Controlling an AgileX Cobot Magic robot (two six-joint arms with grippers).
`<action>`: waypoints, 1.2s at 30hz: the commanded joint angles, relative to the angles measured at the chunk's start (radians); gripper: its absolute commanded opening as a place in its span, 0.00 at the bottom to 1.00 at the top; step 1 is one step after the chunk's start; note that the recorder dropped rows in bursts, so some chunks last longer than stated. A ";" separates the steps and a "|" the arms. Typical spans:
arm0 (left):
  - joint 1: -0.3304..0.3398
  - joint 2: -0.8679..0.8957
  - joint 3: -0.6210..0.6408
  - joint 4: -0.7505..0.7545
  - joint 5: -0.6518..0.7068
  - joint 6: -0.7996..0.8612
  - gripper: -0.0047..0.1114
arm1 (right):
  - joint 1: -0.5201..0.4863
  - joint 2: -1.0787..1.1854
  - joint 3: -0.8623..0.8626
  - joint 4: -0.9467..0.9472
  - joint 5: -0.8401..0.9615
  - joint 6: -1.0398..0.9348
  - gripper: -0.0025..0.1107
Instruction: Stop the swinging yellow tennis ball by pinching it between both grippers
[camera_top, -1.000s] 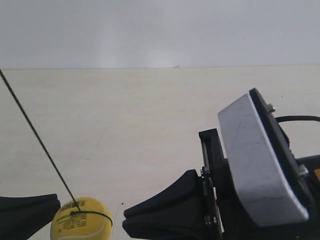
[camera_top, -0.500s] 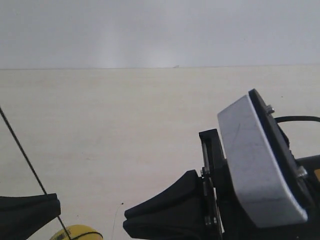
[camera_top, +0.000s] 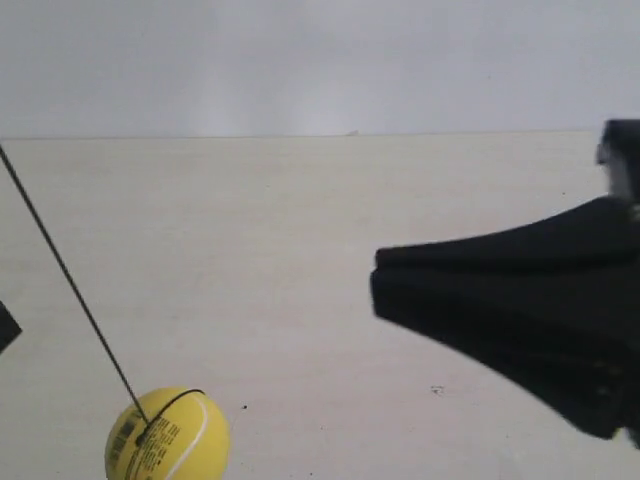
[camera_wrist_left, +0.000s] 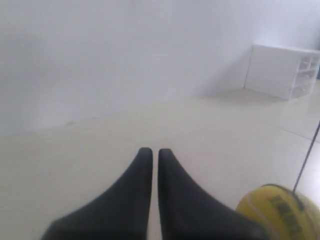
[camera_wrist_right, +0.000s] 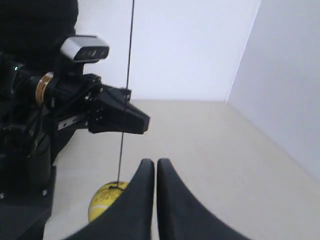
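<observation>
The yellow tennis ball (camera_top: 167, 435) hangs low on a dark string (camera_top: 70, 280), its barcode print and black band showing. In the exterior view the black jaws of the arm at the right (camera_top: 378, 285) point toward it from well away. A black corner of the other gripper (camera_top: 5, 326) shows at the left edge. My left gripper (camera_wrist_left: 151, 150) is shut and empty, and the ball (camera_wrist_left: 280, 212) is off to one side of its jaws. My right gripper (camera_wrist_right: 151, 161) is also shut and empty. Its jaws partly hide the ball (camera_wrist_right: 106, 198). Neither gripper touches the ball.
The right wrist view shows the left arm's shut gripper (camera_wrist_right: 142, 122) and its silver camera (camera_wrist_right: 85, 48) beyond the string (camera_wrist_right: 127, 75). A white drawer unit (camera_wrist_left: 285, 70) stands by the wall. Pale tabletop (camera_top: 300, 230) stretches to a white wall.
The ball dipped almost out of the exterior view, then swung back up at the lower left. The gripper at the right moved right and up, its silver plate gone from view. The left one drew back.
</observation>
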 joint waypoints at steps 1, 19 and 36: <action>-0.005 -0.164 -0.005 -0.044 0.045 -0.033 0.08 | -0.007 -0.160 0.000 -0.001 0.071 0.057 0.02; -0.003 -0.285 -0.024 -0.062 0.025 -0.037 0.08 | -0.007 -0.526 0.002 -0.004 0.110 0.126 0.02; -0.003 -0.285 -0.024 -0.062 0.029 -0.037 0.08 | -0.007 -0.526 0.002 -0.004 0.110 0.126 0.02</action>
